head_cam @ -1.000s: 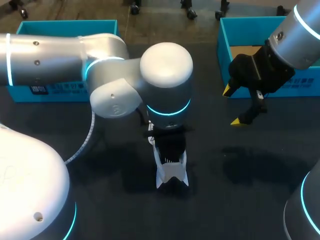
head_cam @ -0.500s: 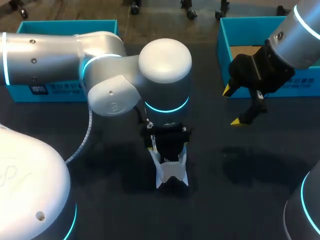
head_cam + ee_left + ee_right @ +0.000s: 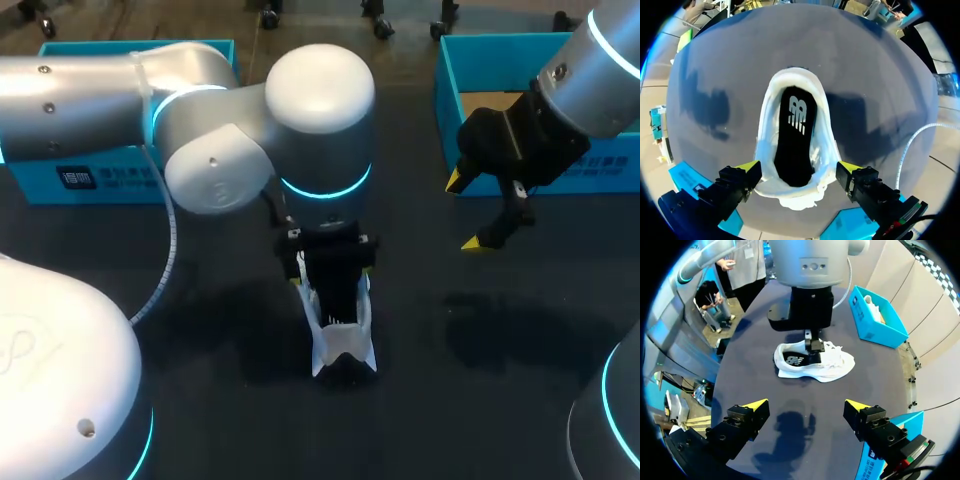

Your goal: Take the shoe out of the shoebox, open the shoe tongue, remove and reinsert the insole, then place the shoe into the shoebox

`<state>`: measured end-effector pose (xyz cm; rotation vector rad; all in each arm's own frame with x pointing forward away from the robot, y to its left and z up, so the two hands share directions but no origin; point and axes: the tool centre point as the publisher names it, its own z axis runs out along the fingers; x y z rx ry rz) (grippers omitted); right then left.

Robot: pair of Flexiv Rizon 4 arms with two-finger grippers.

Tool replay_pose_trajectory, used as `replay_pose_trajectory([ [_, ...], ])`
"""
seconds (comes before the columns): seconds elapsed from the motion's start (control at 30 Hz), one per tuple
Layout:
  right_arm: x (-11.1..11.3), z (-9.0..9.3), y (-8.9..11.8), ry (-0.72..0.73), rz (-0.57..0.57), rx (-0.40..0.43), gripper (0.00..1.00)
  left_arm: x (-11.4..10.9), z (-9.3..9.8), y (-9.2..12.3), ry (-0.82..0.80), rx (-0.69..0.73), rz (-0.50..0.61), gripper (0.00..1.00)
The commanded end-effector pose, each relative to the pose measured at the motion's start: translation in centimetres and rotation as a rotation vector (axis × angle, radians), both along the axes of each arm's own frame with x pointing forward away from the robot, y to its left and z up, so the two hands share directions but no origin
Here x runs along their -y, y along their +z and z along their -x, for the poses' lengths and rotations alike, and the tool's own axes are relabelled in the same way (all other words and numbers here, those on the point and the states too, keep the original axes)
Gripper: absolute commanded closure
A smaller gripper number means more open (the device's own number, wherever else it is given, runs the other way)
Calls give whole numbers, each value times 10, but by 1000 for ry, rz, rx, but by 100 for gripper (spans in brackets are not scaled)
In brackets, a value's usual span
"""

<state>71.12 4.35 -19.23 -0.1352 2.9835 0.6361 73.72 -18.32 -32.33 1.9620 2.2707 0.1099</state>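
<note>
A blue shoebox [image 3: 100,180] sits at the table's far left corner. At the table's middle the white shoe [image 3: 342,345] stands on its sole, outside both boxes, with the black insole [image 3: 795,140] lying inside it; the left gripper [image 3: 799,167] hangs right over it, fingers spread wide, one on each side of the shoe. Toward the far right corner the right gripper [image 3: 805,405] hovers above bare tabletop with its fingers apart and nothing between them, just beside a second blue shoebox [image 3: 500,40].
</note>
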Motion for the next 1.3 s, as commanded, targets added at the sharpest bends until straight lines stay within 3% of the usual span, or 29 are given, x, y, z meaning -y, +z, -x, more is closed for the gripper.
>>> replay_pose_trajectory([
  [0.03,-1,-1,-1,-1,3,-1,0,-3,-5,5,1,-3,6,0],
  [0.47,-1,-1,-1,-1,3,-1,0,-2,-5,24,-15,-34,44,0],
  [0.83,-1,-1,-1,-1,3,-1,0,-5,-32,45,-1,-56,69,0],
  [0.97,-1,-1,-1,-1,3,-1,0,-8,-50,42,-7,-67,52,0],
  [1.2,-1,-1,-1,-1,3,-1,0,-10,-61,35,-4,-89,25,0],
  [1.23,-1,-1,-1,-1,3,-1,0,-9,-62,32,-5,-94,18,15],
  [1.3,-1,-1,-1,-1,3,-1,0,-8,-62,29,-7,-101,11,20],
])
